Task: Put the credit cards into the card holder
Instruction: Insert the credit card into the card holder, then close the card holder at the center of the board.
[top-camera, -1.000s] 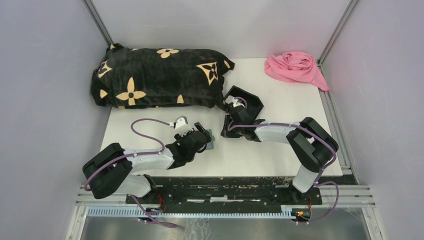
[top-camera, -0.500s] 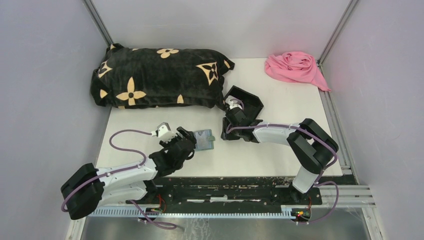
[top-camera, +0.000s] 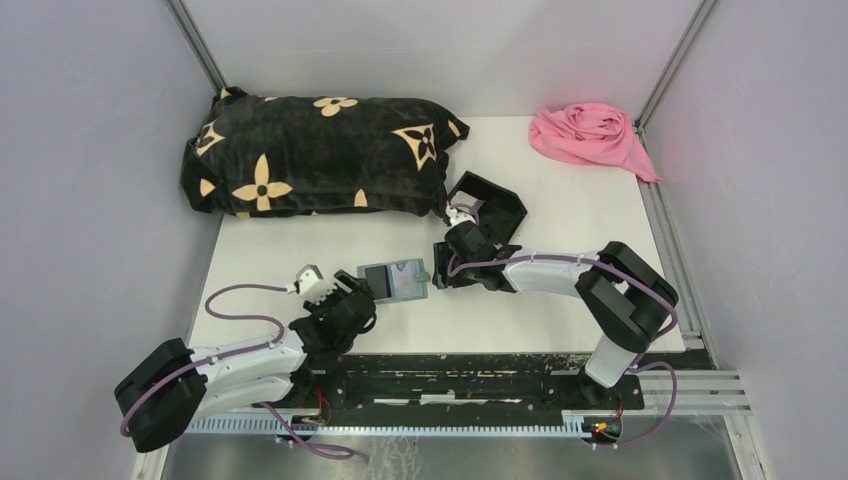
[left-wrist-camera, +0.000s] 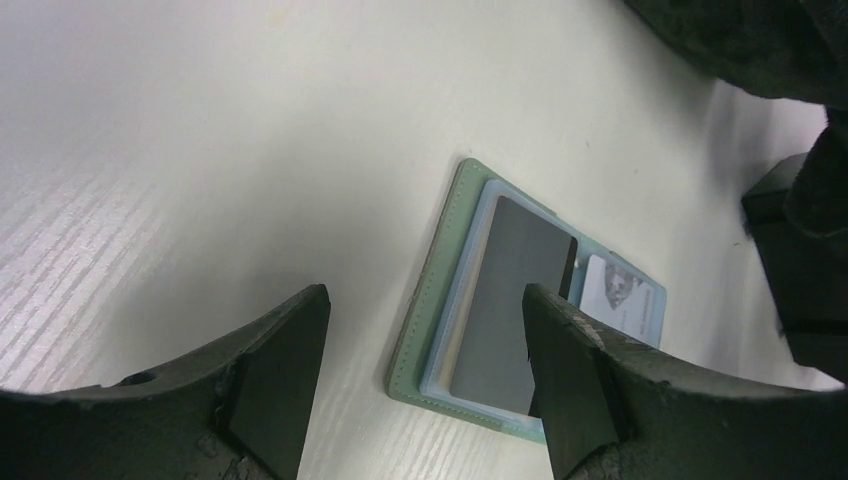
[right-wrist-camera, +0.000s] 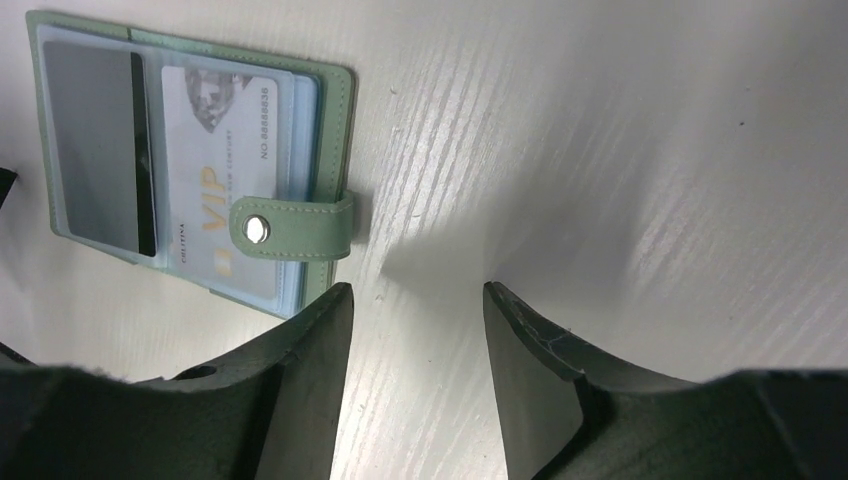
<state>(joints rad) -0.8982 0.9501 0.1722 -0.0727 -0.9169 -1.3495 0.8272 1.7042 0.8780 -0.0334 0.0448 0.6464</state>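
Credit cards (left-wrist-camera: 512, 312) appear already seated in the card holder (right-wrist-camera: 341, 130), which lies open and flat on the table (top-camera: 560, 300) between the two arms. A dark grey card shows in one half and a white VIP card (right-wrist-camera: 222, 165) in the other, with the snap tab (right-wrist-camera: 292, 228) resting across the white one. From above, the holder's long axis runs across the table from one arm toward the other. The left gripper (left-wrist-camera: 420, 385) sits just beside the grey-card end, and the right gripper (right-wrist-camera: 415, 370) just beside the tab end. Both have their fingers spread and hold nothing, and neither touches the holder. In the right wrist view the tab lies ahead and to the left of the finger gap — so any closing or pressing move probably falls to the right arm, reaching along that axis.
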